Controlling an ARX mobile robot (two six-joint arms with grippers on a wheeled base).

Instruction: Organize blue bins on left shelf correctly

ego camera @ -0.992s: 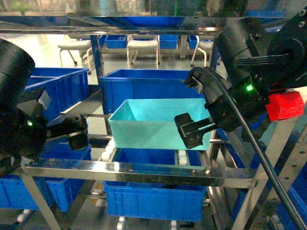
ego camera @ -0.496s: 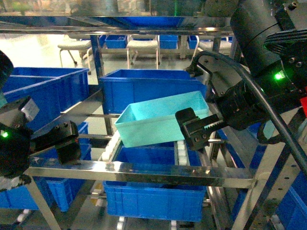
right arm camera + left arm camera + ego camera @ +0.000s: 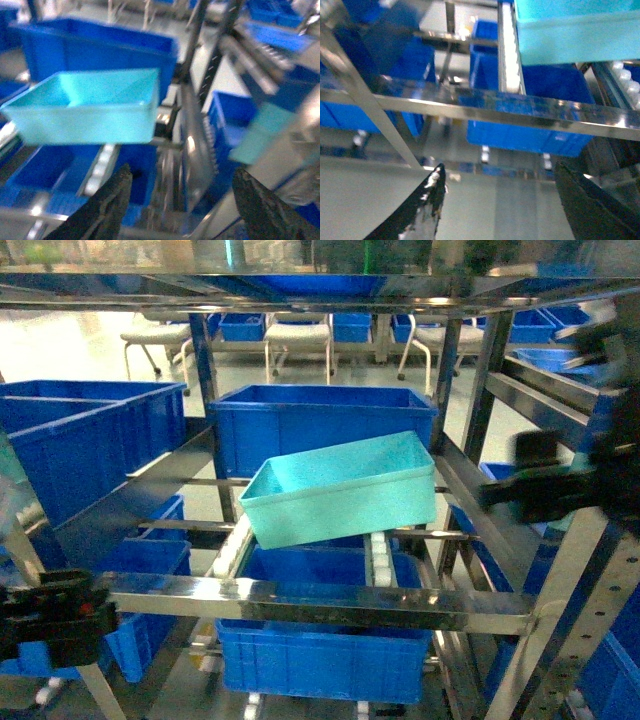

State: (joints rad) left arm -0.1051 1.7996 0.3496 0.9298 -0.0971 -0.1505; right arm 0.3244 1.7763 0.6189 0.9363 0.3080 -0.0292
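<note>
With its jaws nearly closed and nothing between them, the left gripper hangs below the front rail of the left shelf, and the right gripper, jaws likewise nearly closed and empty, sits off the right end of the turquoise bin. That bin rests tilted on the shelf's white rollers, in front of a dark blue bin.

Steel left shelf: turquoise bin is seated tilted on white roller tracks; royal-blue bin is set behind.
</note>
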